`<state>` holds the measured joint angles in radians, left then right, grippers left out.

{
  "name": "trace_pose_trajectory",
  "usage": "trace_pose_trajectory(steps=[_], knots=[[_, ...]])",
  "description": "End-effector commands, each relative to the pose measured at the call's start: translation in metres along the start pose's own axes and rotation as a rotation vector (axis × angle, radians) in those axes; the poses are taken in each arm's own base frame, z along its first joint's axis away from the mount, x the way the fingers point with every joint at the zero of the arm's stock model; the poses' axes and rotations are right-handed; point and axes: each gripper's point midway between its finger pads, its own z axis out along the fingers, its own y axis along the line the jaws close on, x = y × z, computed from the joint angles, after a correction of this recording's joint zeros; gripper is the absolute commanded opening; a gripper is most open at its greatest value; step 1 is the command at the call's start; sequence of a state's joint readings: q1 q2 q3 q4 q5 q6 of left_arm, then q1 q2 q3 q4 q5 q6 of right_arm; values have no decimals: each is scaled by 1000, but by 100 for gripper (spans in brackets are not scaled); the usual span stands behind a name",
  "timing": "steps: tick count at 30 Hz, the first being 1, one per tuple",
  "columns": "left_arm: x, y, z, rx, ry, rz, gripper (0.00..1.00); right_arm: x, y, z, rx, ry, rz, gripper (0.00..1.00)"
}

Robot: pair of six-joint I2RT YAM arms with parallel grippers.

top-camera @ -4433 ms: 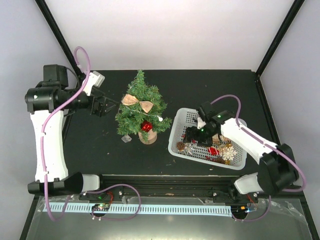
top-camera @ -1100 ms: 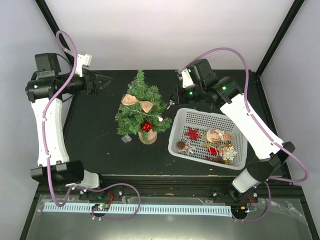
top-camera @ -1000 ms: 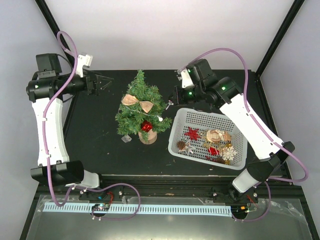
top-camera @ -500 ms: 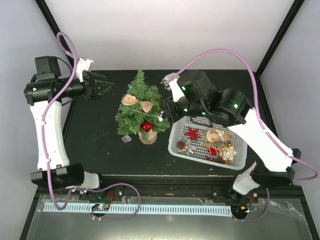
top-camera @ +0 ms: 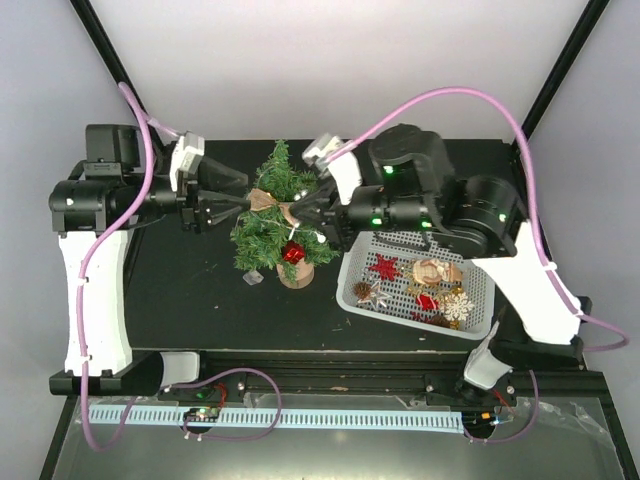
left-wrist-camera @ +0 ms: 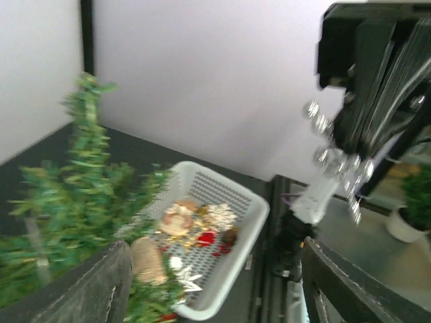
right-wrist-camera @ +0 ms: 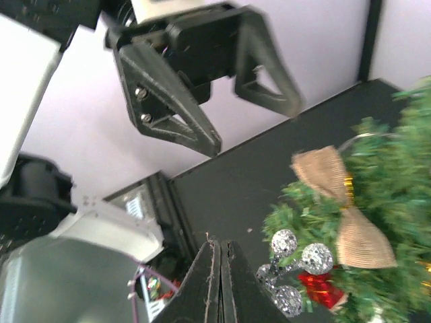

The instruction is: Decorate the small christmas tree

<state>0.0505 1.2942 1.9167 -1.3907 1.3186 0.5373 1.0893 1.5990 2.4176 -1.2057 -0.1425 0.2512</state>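
The small christmas tree (top-camera: 268,228) stands mid-table on its wooden stump (top-camera: 296,276). It carries a burlap bow (top-camera: 276,204) and a red ornament (top-camera: 293,252). My left gripper (top-camera: 243,200) is open just left of the tree at bow height, with the tree (left-wrist-camera: 74,188) by its left finger (left-wrist-camera: 91,289) and nothing gripped. My right gripper (top-camera: 303,212) is shut at the tree's right side. A sprig of silver glitter balls (right-wrist-camera: 296,259) hangs at its fingertips (right-wrist-camera: 220,269) on a thin stem, beside the bow (right-wrist-camera: 340,202). The same silver balls (left-wrist-camera: 333,161) show in the left wrist view.
A white mesh basket (top-camera: 352,262) with several ornaments, among them a red star (top-camera: 384,266) and a white snowflake (top-camera: 459,306), sits right of the tree. A small clear piece (top-camera: 255,278) lies by the stump. Black frame posts stand at the back corners.
Both arms have swung in toward the tree. The right gripper came from behind the basket to the tree's right side with the silver sprig. The left gripper's jaws have narrowed a little.
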Motion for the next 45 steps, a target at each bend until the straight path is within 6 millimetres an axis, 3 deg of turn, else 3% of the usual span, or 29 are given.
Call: trace_pose_trajectory(steps=[1, 4, 15, 24, 32, 45], knots=[[-3, -34, 8, 144, -34, -28, 72, 20, 34, 17, -183, 96, -79, 1], [-5, -36, 10, 215, -59, -95, 74, 21, 42, 18, -229, 100, -86, 1], [11, -40, 22, 304, -43, -192, 75, 9, 1, 27, 16, 45, -6, 1], [28, -52, 31, 289, 16, -131, 65, 4, -17, 28, 121, 17, 40, 1], [40, -53, 41, 252, 86, -92, 64, 4, -18, 31, 124, 18, 48, 1], [33, -50, 55, 275, 114, -66, 63, 7, -14, 37, 97, 34, 52, 1]])
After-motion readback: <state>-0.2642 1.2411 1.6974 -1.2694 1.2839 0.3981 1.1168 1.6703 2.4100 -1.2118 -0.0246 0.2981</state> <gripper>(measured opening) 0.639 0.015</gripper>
